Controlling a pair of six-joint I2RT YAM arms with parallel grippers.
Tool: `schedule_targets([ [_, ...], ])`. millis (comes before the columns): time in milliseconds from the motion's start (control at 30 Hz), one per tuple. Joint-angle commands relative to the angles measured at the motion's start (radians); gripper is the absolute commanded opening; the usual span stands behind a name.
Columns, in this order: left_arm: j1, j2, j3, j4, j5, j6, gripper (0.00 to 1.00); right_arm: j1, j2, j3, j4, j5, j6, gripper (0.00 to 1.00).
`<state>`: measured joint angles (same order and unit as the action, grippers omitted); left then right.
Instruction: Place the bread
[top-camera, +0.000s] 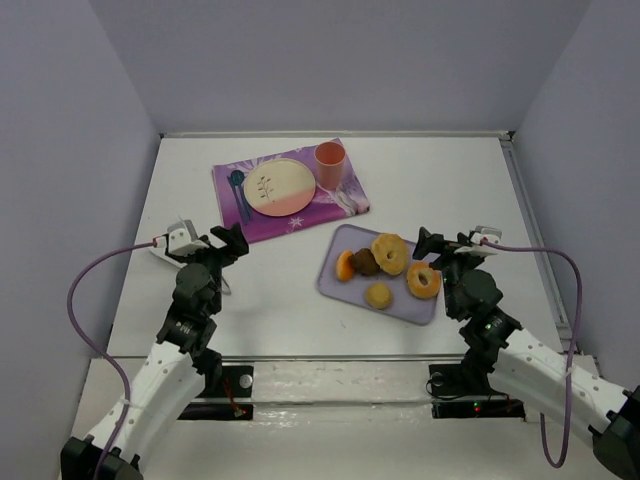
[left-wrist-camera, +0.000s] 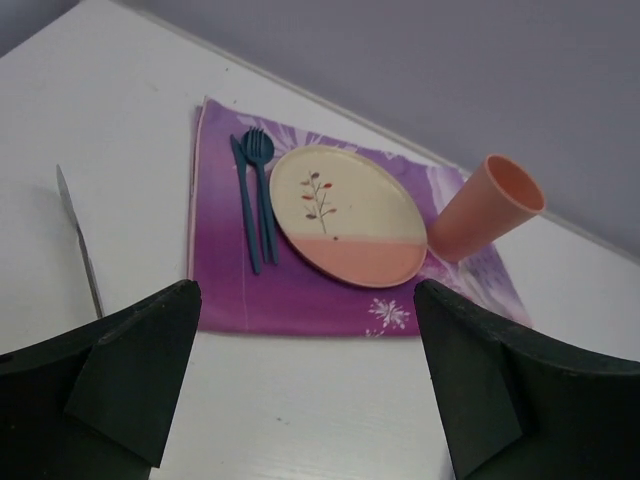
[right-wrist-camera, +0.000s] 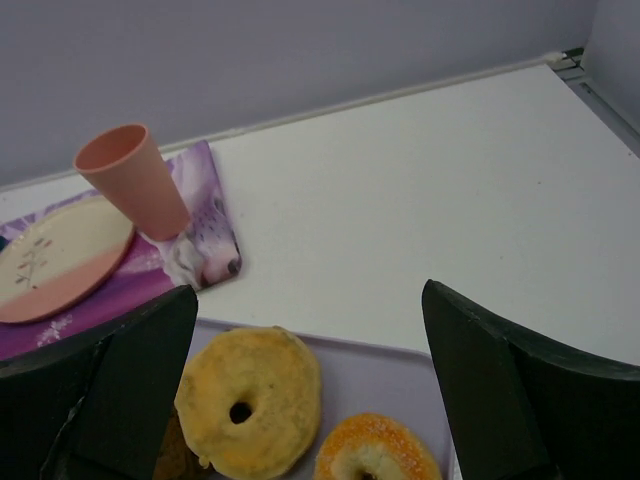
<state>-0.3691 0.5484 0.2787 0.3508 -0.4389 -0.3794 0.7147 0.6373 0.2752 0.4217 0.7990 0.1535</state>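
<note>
Plainly the right end effector (top-camera: 432, 246), spread wide and empty, is the nearer one, since the bread (top-camera: 378, 295), round with no long axis, sits on the lavender tray (top-camera: 410, 310) near its front edge, roughly eight o'clock from it seen from above, while the left end effector (top-camera: 232, 241), likewise spread, hangs well apart.

No readable txt, nos., brand marks or signs in any view. Plate (left-wrist-camera: 345, 215): only a painted twig w/ small leaves, no lettering. Purple placemat (left-wrist-camera: 290, 300): white flower prints, not words. Its corner by the cup (right-wrist-camera: 135, 180) has a pale blurred print, prob. a picture, not letters.
</note>
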Motion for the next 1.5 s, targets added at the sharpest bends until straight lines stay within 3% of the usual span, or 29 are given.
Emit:
schedule_targets([
  [0,0.006,-0.113,-0.032,0.111,-0.040,-0.041,0.99,0.008,-0.070,-0.014,0.095,-0.011,0.006,1.00],
  [300,0.006,-0.148,-0.009,0.004,-0.092,-0.081,0.99,0.008,-0.053,-0.008,0.072,-0.027,0.024,1.00],
  [433,0.006,-0.123,0.042,-0.065,-0.091,-0.166,0.99,0.008,-0.019,0.015,0.074,-0.118,0.017,1.00],
  [500,0.006,-0.125,0.054,-0.096,-0.052,-0.210,0.99,0.008,0.002,0.039,0.074,-0.219,0.009,1.00],
  [567,0.006,-0.145,0.074,-0.108,0.017,-0.155,0.99,0.008,0.027,0.068,0.091,-0.402,0.020,1.00],
  [667,0.006,-0.188,0.086,-0.144,-0.006,-0.197,0.99,0.008,0.100,0.158,0.042,-0.552,0.003,1.00],
  [800,0.006,-0.145,0.180,-0.422,-0.107,-0.384,0.99,0.008,0.177,0.225,0.034,-0.532,0.006,1.00],
  [967,0.007,0.096,0.379,-0.812,-0.242,-0.620,0.99,0.008,0.245,0.278,-0.027,-0.462,0.078,1.00],
  [1100,0.007,0.234,0.433,-0.924,-0.212,-0.653,0.99,0.008,0.282,0.292,-0.063,-0.356,0.129,1.00],
  [1233,0.010,0.263,0.475,-1.021,-0.202,-0.709,0.99,0.008,0.295,0.295,-0.104,-0.310,0.135,1.00],
  [1467,0.094,0.245,0.439,-0.978,-0.106,-0.630,0.99,-0.027,0.300,0.271,-0.115,-0.320,0.164,1.00],
])
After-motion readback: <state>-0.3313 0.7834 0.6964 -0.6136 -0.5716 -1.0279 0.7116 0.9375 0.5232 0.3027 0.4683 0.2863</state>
